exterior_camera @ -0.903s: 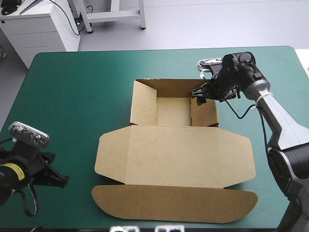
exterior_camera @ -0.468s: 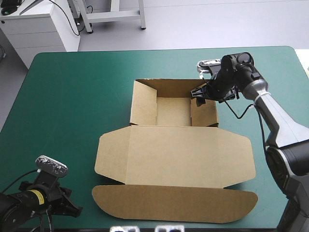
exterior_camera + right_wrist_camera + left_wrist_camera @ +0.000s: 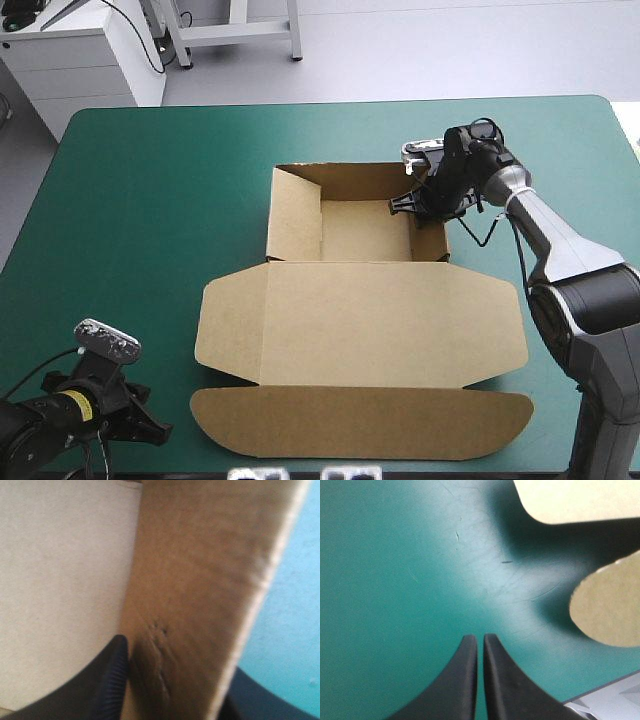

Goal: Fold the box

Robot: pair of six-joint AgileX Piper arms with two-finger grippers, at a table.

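My right pincer (image 3: pixel 420 205) is closing on a wall (image 3: pixel 200 580) of the box (image 3: pixel 360 320); my left pincer (image 3: pixel 480 639) is sitting clenched, empty. Tugging crooked could crease that wall.

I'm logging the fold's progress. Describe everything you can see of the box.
The box is one cut sheet of plain brown board lying on the teal-green cover. Its far part stands as an open tray with raised walls; the lid lies flat toward the near edge, ending in a rounded flap. The right gripper is closing on the tray's right wall, one finger inside, one outside.
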